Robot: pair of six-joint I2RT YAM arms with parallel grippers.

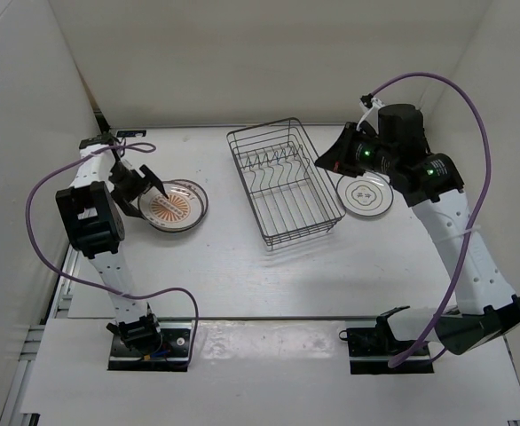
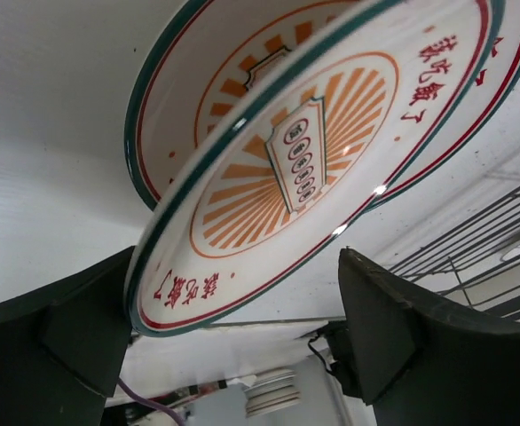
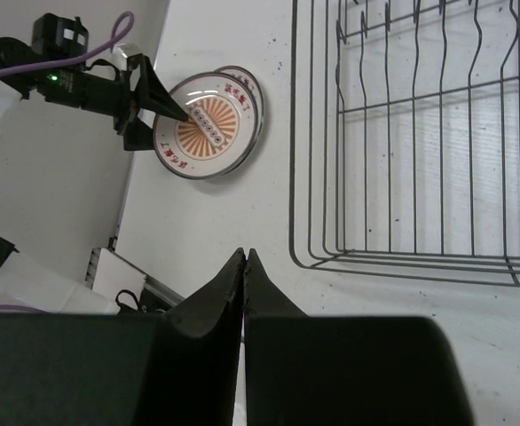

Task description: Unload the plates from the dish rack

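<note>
Across the white table [image 1: 242,275], the dish rack [image 1: 285,182] sits in the middle at a slant. Its wire floor and divider prongs hold no plate in the overhead or right wrist view.

All three plates lie on the table outside it. The grey-patterned plate [image 1: 365,193] is flat, just beside the rack's right side. The two orange sunburst plates are well apart from the rack on its left. The upper orange plate [image 2: 304,169] overlaps the lower orange plate [image 2: 207,71] and leans on it at a tilt rather than lying flush.

The left gripper [image 1: 153,192] is low at that pair. Its jaws stand wide apart, with the near rim of the upper plate between them. One finger is close against the rim, but I cannot tell whether it touches.

The right gripper [image 3: 244,259] hangs above the table near the rack's right side. Its jaws are pressed together on nothing.

I judge this to be the release of the last plate, with the unloading all but done. The next move calls for the left arm to draw straight back and up, keeping both fingers off the rim. The tilted plate could slide or clatter off its neighbour if it is nudged.
</note>
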